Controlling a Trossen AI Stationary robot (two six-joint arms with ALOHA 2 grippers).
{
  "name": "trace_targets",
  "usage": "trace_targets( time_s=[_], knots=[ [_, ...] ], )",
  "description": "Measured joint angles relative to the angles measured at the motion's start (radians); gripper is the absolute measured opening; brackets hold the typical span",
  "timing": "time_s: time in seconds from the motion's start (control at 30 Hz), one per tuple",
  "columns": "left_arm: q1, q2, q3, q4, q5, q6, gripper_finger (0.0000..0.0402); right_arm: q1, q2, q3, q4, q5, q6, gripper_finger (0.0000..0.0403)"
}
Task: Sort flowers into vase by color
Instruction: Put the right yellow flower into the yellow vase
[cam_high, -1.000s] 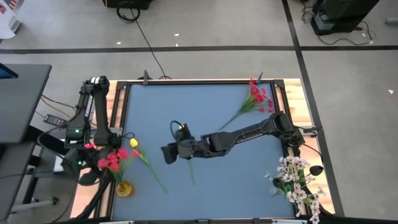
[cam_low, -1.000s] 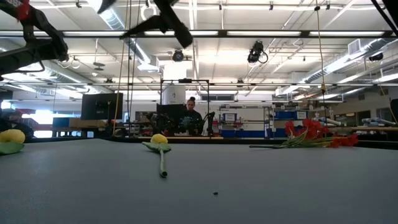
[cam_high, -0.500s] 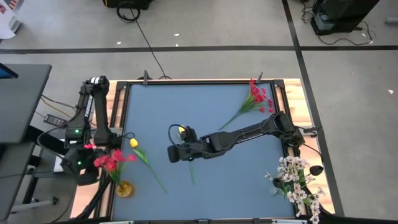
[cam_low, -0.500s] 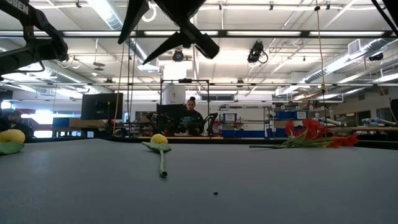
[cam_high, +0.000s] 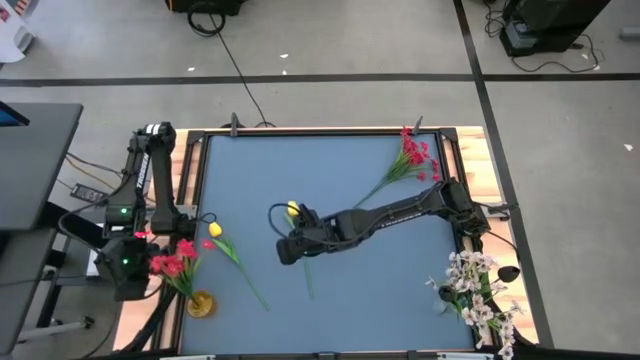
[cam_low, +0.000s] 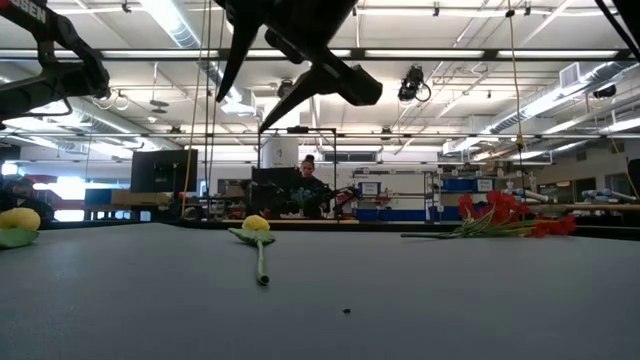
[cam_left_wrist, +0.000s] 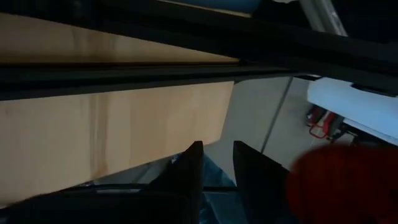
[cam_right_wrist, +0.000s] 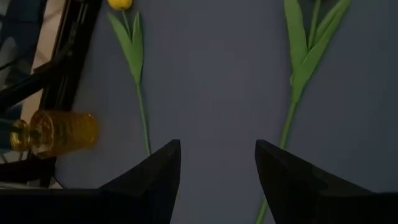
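My left gripper (cam_high: 150, 268) is over the table's near left corner, part open and empty beside a red flower (cam_high: 172, 264) whose blooms show as a red blur (cam_left_wrist: 342, 183) in the left wrist view. An amber vase (cam_high: 200, 303) stands just below it. My right gripper (cam_high: 283, 250) hangs open above the table's middle (cam_low: 245, 108), between two yellow tulips that lie flat on the mat: one (cam_high: 214, 231) to its left, one (cam_high: 292, 209) under the arm. In the right wrist view its fingers (cam_right_wrist: 155, 177) point down between both stems (cam_right_wrist: 142, 112) (cam_right_wrist: 292, 106). Another red flower (cam_high: 413, 157) lies at the far right. My left gripper holds nothing, pointing steeply down at the table's left. The red flower's blooms stand clear, and the green stalk (cam_high: 188, 287) slants down into the amber vase.
White blossom sprays (cam_high: 480, 295) stand at the near right corner on the wooden strip (cam_high: 490, 170). The blue mat (cam_high: 330, 170) is bare between the flowers. A dark frame (cam_high: 195, 180) edges the mat. A person sits far behind the table in the low view.
My right gripper has moved toward the table's right, nearer the middle tulip's stem, and has come lower in the low view, staying open. My left gripper has moved slightly toward the near left corner, away from the amber vase.
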Motion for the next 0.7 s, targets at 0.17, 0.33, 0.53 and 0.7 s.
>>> trace_targets(
  time_s=[0.17,0.33,0.53,0.7],
  knots=[
    [-0.009,0.0,0.0,-0.01,0.003,-0.024,0.0097,0.001,0.0,0.0,-0.003,-0.001,-0.036,0.0214],
    [-0.009,0.0,-0.001,0.054,-0.002,-0.079,0.0143,0.016,0.0,0.0,-0.003,0.001,-0.066,0.0214],
    [-0.009,-0.001,0.0,0.224,0.185,-0.23,0.0183,0.039,0.0,0.0,-0.028,-0.002,-0.09,0.0214],
    [-0.02,-0.003,0.0,0.211,0.423,-0.363,0.0177,0.039,0.0,0.0,-0.033,-0.007,-0.135,0.0214]
  ],
)
